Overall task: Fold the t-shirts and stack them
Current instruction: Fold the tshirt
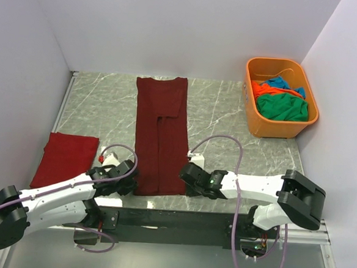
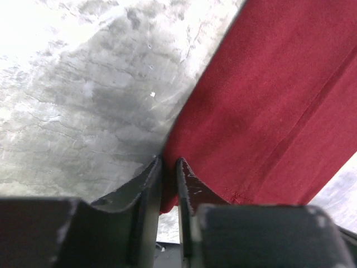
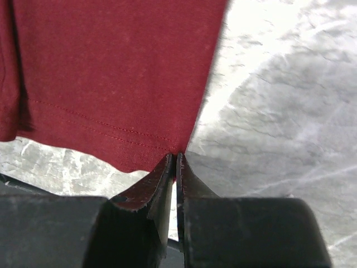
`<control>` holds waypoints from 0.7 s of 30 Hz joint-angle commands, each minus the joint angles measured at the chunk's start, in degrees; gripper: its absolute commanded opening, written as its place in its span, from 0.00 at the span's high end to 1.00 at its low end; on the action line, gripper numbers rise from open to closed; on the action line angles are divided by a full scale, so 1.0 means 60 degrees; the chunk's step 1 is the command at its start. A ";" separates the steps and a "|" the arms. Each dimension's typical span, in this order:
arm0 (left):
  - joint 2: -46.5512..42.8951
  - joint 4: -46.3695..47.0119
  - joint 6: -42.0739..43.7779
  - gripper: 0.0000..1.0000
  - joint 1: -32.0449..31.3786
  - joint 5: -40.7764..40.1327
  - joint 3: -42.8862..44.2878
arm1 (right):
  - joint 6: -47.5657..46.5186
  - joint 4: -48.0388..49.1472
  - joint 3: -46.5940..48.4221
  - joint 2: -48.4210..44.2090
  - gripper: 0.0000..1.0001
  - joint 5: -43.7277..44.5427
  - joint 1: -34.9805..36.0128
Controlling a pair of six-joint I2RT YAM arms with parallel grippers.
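A dark maroon t-shirt lies on the marble table, folded lengthwise into a long strip running from the back to the near edge. My left gripper is at the strip's near left corner. In the left wrist view the gripper is closing on the maroon cloth, which shows between its jaws. My right gripper is at the near right corner. In the right wrist view this gripper pinches the hem corner of the shirt. A folded red t-shirt lies at the left.
An orange plastic tub stands at the back right, holding green, orange and blue shirts. White walls close in the table on the left, back and right. The arms' black base rail runs along the near edge.
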 commanded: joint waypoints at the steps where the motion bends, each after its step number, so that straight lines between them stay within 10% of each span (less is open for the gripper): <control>1: -0.0026 -0.0025 0.0153 0.80 -0.0061 0.0506 -0.0265 | 0.0395 -0.0255 -0.0277 -0.0440 0.89 0.0401 0.0100; 8: -0.0011 -0.0157 0.0358 0.99 -0.0061 0.0887 -0.0353 | 0.0645 -0.0430 -0.0702 -0.1157 0.89 0.0475 0.0085; 21: -0.0466 0.0355 0.1499 1.00 0.0070 0.0507 0.0772 | -0.0260 -0.0665 0.0438 -0.2024 0.94 0.0358 -0.0308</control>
